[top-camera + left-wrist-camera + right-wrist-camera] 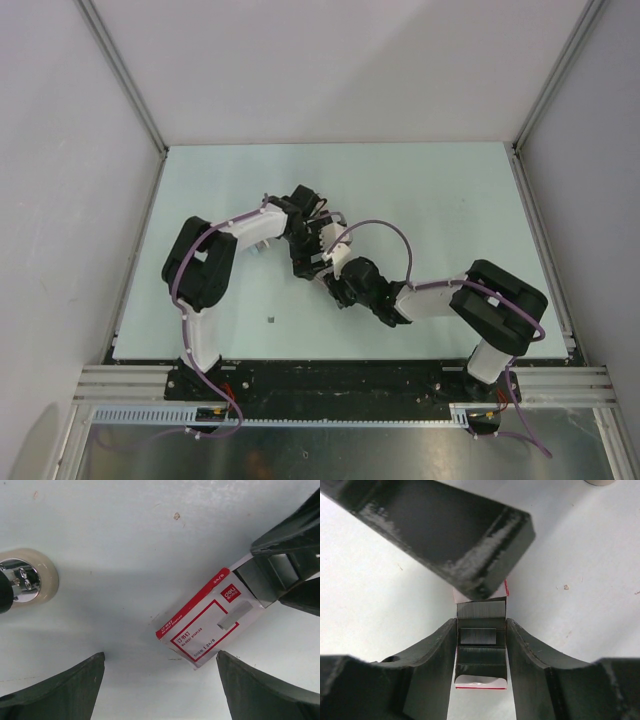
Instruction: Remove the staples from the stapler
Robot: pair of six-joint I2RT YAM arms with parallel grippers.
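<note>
Seeing right gripper (481, 630) clamped on open staple box (205, 625), fingers (430, 655) against both sides. Left gripper (157, 660) spread wide over box, holding nothing. Stapler (27, 580) apparently beige-and-chrome piece on table (125, 530), apart from box.

Both arms reach to the middle of the table (430, 200); left gripper (303, 258) and right gripper (328, 272) nearly meet there. Left jaws wide open, right jaws closed on the box. A dark speck (271, 320) lies toward the near edge, left of centre.
</note>
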